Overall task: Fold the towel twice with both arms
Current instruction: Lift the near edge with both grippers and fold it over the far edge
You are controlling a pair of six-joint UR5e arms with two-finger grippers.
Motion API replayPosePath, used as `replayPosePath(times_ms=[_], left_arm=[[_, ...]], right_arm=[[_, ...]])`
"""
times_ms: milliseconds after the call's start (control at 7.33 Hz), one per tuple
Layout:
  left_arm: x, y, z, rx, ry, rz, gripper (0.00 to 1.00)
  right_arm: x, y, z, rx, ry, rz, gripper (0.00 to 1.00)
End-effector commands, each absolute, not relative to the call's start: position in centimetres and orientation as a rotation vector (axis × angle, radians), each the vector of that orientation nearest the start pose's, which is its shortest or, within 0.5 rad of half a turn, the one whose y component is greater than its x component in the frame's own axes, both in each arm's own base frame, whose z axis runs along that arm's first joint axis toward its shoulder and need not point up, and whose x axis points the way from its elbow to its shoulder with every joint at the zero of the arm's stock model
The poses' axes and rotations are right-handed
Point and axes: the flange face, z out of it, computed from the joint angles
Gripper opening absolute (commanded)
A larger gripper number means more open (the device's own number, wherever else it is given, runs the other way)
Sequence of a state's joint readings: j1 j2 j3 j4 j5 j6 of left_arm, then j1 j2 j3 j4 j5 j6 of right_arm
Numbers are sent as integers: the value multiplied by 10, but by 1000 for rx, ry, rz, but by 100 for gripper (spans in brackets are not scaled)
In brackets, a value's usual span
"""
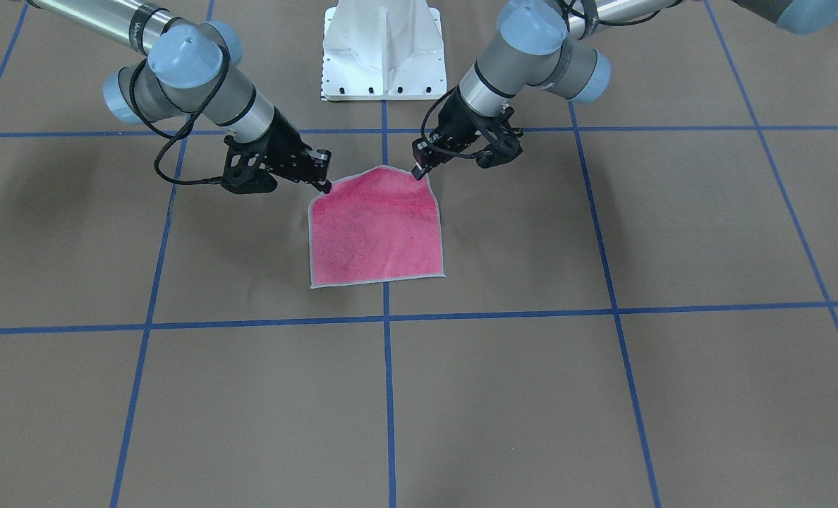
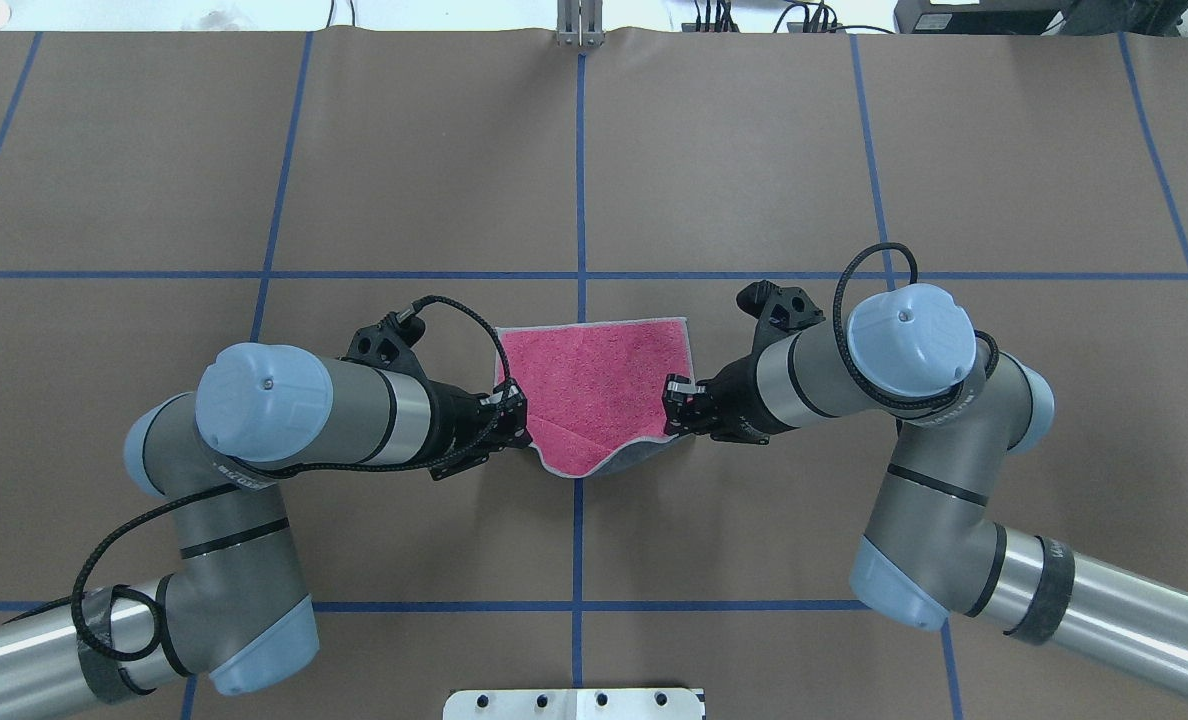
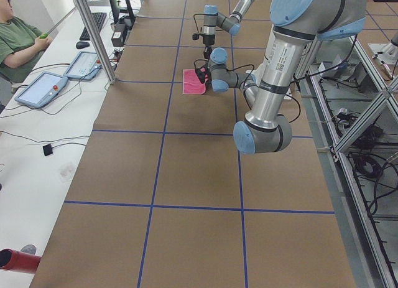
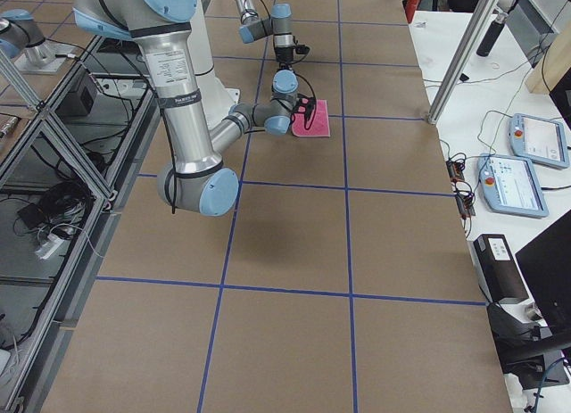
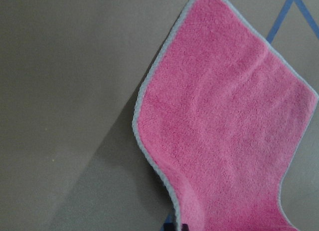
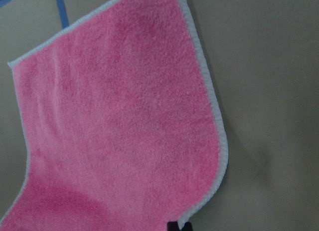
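The towel [image 1: 375, 226] lies pink face up on the brown table, with a light grey border. Its two corners nearest the robot are lifted, and the edge between them sags, showing a bit of grey underside [image 2: 634, 455]. My left gripper [image 1: 419, 169] [image 2: 514, 410] is shut on one lifted corner. My right gripper [image 1: 324, 185] [image 2: 676, 400] is shut on the other. The far half of the towel rests flat. The left wrist view shows the towel [image 5: 224, 141] hanging away from the pinch, and so does the right wrist view [image 6: 119, 126].
The white pedestal base [image 1: 382, 53] stands behind the towel on the robot's side. Blue tape lines [image 1: 385, 321] grid the brown table. An operator [image 3: 18, 39] and control tablets [image 3: 40, 89] are at a side bench beyond the table edge.
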State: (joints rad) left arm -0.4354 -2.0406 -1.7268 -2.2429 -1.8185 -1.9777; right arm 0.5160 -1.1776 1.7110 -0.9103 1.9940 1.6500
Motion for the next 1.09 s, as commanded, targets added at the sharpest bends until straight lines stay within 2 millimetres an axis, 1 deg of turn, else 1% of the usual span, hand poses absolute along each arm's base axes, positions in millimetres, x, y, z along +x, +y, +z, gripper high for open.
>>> replayPosePath(times_ms=[0, 137, 273, 546, 683, 956], left_arm=[[540, -392, 237, -176, 1305, -581, 0], [542, -398, 241, -173, 1295, -590, 0], [539, -406, 245, -166, 1290, -602, 0], [532, -427, 255, -149, 1270, -634, 0], [536, -431, 266, -151, 1249, -642, 0], [543, -433, 276, -153, 1228, -646, 0]], right_arm=[[-504, -403, 298, -97, -1217, 289, 0], [-499, -413, 302, -82, -1207, 311, 0], [-497, -421, 309, -77, -1196, 325, 0], [-490, -431, 312, -67, -1191, 340, 0], [-488, -436, 313, -63, -1189, 348, 0], [-495, -447, 316, -60, -1175, 360, 0]])
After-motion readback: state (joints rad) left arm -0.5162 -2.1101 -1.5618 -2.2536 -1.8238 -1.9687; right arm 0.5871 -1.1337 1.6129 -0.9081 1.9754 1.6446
